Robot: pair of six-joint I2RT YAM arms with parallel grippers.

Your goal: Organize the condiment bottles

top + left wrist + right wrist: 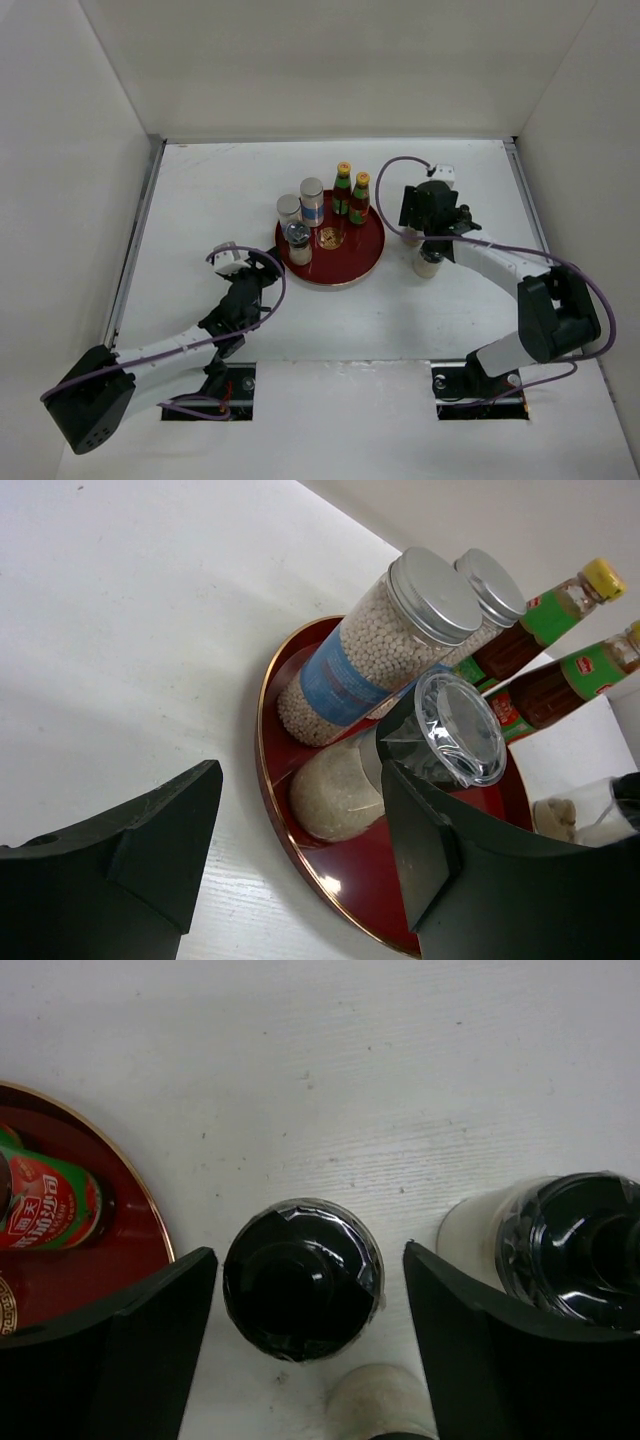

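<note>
The round red tray (345,272) holds two slim red-green sauce bottles (351,194), two grey-lidded cylinders (312,200), one of them blue-labelled (345,675), and a clear-capped shaker (297,240) of pale powder (340,790). My left gripper (264,266) is open and empty at the tray's near-left rim (268,780), its right finger (425,850) beside that shaker. My right gripper (418,222) is open, right of the tray. Its fingers straddle a black-capped shaker (302,1278) standing on the table, with gaps on both sides.
A second black-capped shaker (575,1240) stands just right of my right gripper's right finger. A pale shaker (429,262) stands near it, also seen in the right wrist view (385,1400). The tray's rim (150,1225) lies close to the left finger. White walls enclose the table.
</note>
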